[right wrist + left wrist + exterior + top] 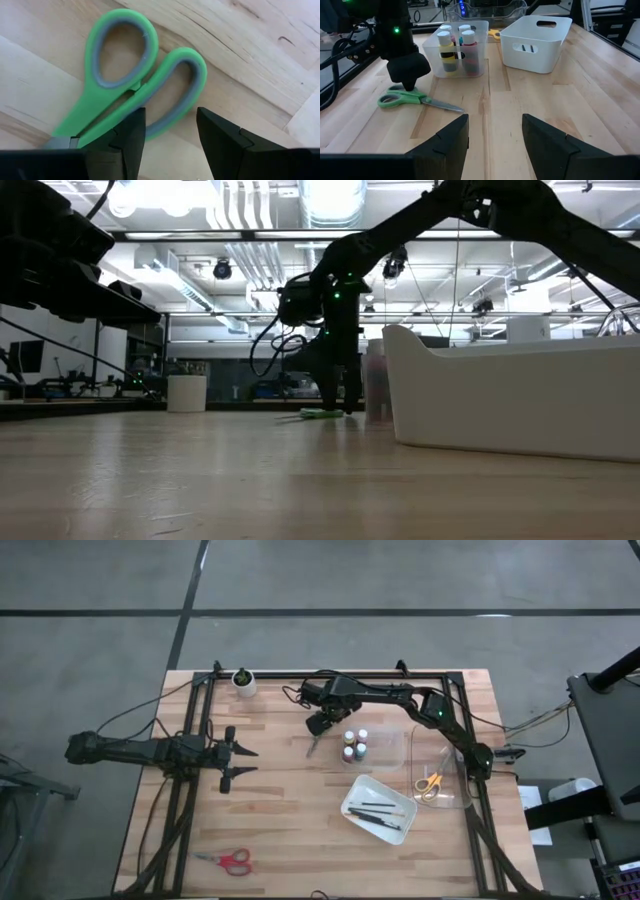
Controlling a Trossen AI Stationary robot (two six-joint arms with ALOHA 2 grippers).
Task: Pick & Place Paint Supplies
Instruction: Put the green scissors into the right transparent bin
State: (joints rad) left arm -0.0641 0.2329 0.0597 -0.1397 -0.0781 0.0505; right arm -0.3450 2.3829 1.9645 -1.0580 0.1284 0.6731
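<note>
Tabletop status: paint bottles (355, 745), brushes (380, 814) and yellow scissors (430, 783) binned; green scissors (135, 85) and red scissors (228, 860) remain; right end effector (167, 135) open, empty above green pair; left end effector (243, 762) open, idle.

Wooden counter (290, 810) bearing green scissors (405, 98), red scissors (227, 860), white tray (352, 802), clear bins (455, 785), white cup (244, 687).

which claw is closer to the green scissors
Right. The right claw hangs directly over the green scissors' handles, fingers open around them. The left claw waits open farther off across bare table, pointed at them.
</note>
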